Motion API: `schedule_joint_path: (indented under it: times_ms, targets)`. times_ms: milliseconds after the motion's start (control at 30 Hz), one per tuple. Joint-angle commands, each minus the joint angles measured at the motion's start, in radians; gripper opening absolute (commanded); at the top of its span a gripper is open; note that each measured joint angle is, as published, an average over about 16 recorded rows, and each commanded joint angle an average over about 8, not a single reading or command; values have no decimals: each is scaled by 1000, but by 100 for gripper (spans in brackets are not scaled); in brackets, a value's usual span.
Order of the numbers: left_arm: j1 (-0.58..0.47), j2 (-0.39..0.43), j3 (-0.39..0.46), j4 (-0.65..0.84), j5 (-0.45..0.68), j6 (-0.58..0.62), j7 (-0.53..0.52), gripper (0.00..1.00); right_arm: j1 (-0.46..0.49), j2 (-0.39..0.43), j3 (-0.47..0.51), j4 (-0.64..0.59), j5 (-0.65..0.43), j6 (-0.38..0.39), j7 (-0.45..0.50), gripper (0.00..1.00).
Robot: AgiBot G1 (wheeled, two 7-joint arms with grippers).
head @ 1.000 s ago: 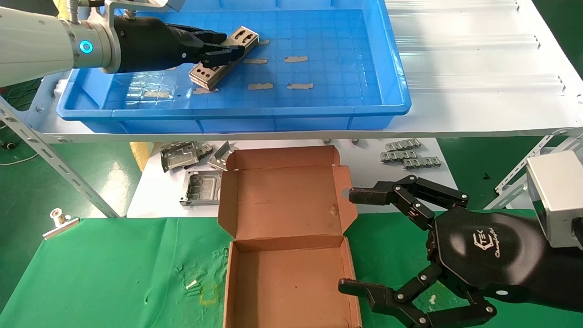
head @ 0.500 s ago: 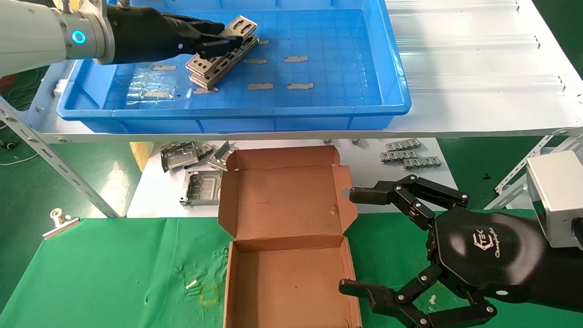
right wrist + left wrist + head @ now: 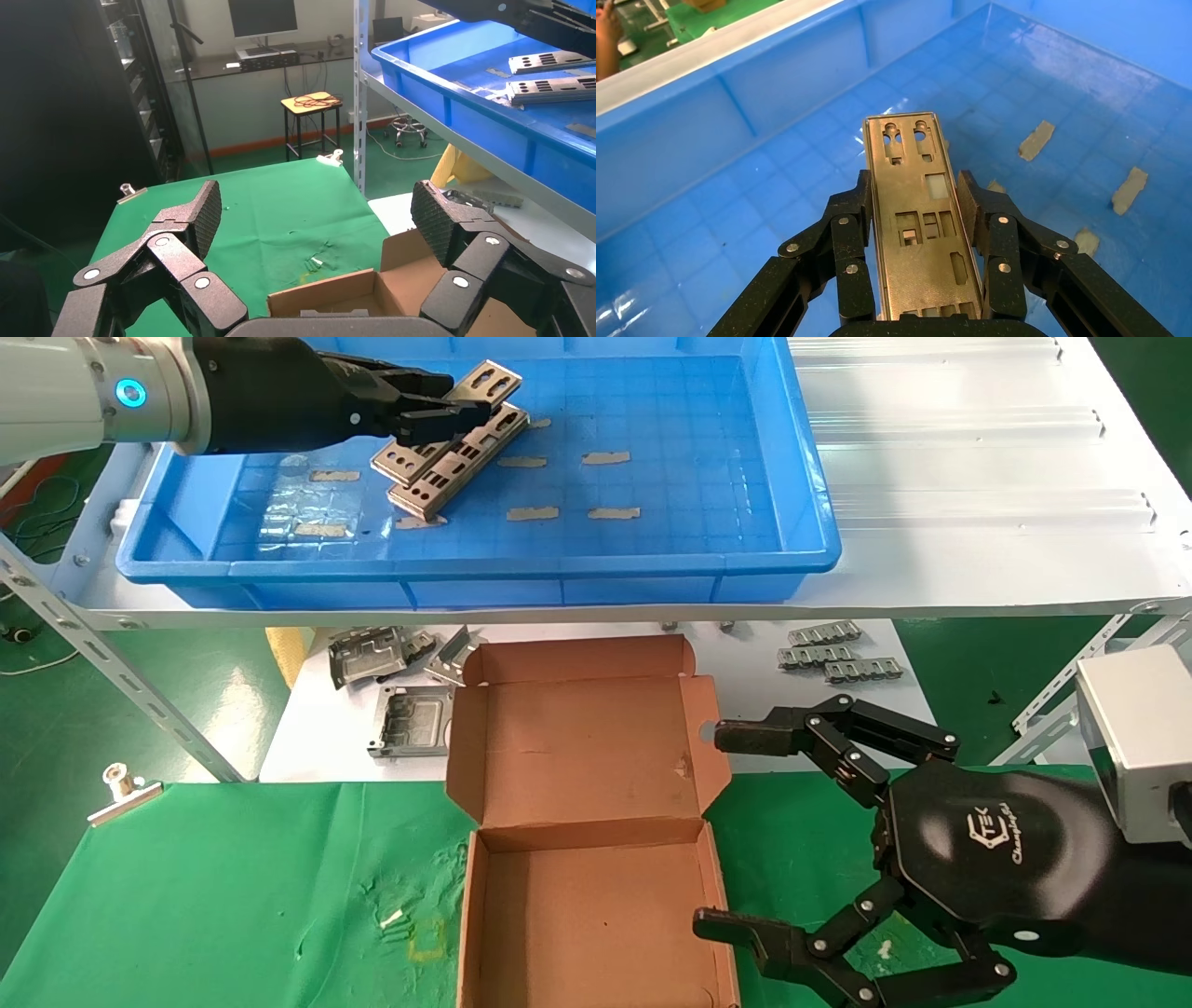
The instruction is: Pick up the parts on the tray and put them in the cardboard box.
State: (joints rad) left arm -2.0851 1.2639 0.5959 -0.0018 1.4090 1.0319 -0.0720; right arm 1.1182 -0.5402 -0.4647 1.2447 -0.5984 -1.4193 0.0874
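My left gripper (image 3: 438,419) is over the left part of the blue tray (image 3: 792,449), shut on a thin silver plate with cutouts (image 3: 442,419), held a little above the floor. In the left wrist view the plate (image 3: 923,221) lies lengthwise between both fingers (image 3: 975,210). A second plate (image 3: 461,463) lies on the tray floor just under it. The brown cardboard box (image 3: 587,859) stands open and empty on the green cloth below the shelf. My right gripper (image 3: 717,831) is open and empty beside the box's right wall; it also shows in the right wrist view (image 3: 316,214).
Tan tape strips (image 3: 605,457) lie on the tray floor. Chunky grey brackets (image 3: 382,658) and small ribbed strips (image 3: 838,654) lie on the white lower surface behind the box. A metal clip (image 3: 121,789) sits on the green cloth at the left. A slanted shelf strut (image 3: 112,663) runs at the left.
My left gripper has lifted one plate off the stack and drawn it up and to the left, leaving the other plate on the tray. The right arm has not moved.
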Motion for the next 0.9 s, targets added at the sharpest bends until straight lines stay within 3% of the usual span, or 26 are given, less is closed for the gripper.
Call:
schedule_joint_path:
  times_ms: [33,533,600,800,867,900]
  targets:
    - [-3,-1,4,3,5,1,-3,0,0,0,0,0,0,0,0,100]
    - [18,8,5,13,7,-10,-15,1,0,0,0,0,0,0,0,100]
    - [19,9,5,13,7,-11,-17,14,0,0,0,0,0,0,0,100]
    - [21,12,8,15,11,-10,-27,88,0,0,0,0,0,0,0,100]
    - [21,13,9,15,12,-10,-30,100,0,0,0,0,0,0,0,100]
    - [22,13,9,15,12,-11,-31,100,0,0,0,0,0,0,0,100]
